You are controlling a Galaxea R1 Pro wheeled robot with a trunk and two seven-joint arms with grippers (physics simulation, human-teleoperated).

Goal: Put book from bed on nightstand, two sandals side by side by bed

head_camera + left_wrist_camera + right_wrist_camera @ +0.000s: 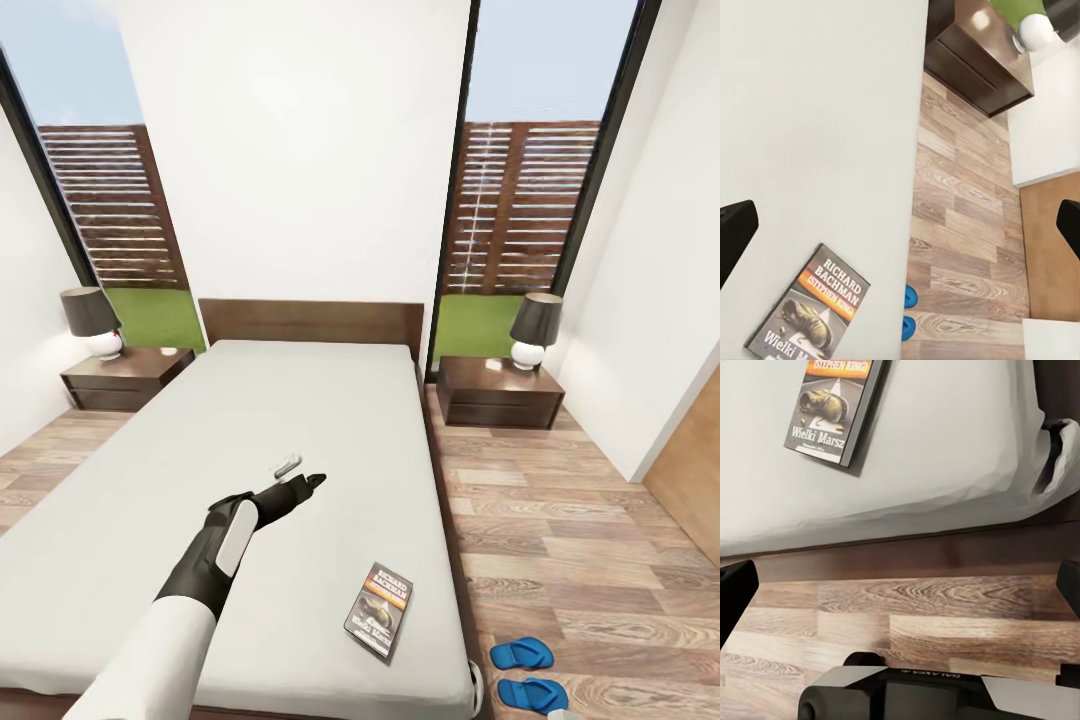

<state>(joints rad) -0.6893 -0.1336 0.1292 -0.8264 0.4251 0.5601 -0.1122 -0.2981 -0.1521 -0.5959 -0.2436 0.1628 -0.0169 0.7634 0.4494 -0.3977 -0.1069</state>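
Observation:
The book (pixel 381 608) lies flat on the light-grey bed (pixel 200 480), near its right edge and foot end. My left gripper (pixel 308 483) hovers over the middle of the mattress, up and to the left of the book. In the left wrist view the left gripper (pixel 900 232) is open, with the book (pixel 810 311) lying beyond it, off to one side of the gap. Two blue sandals (pixel 522 654) (pixel 532 693) lie on the floor by the bed's right foot corner. The right gripper (pixel 900 592) is open above the floor at the bed's foot, with the book (pixel 832 405) beyond it.
Two nightstands (pixel 125 378) (pixel 498 392) flank the headboard, each carrying a dark-shaded lamp (pixel 92 322) (pixel 533 332). Open plank floor (pixel 570 520) runs along the bed's right side. A wooden door panel (pixel 695 470) stands at the far right. The robot's base (pixel 922 694) sits at the bed's foot.

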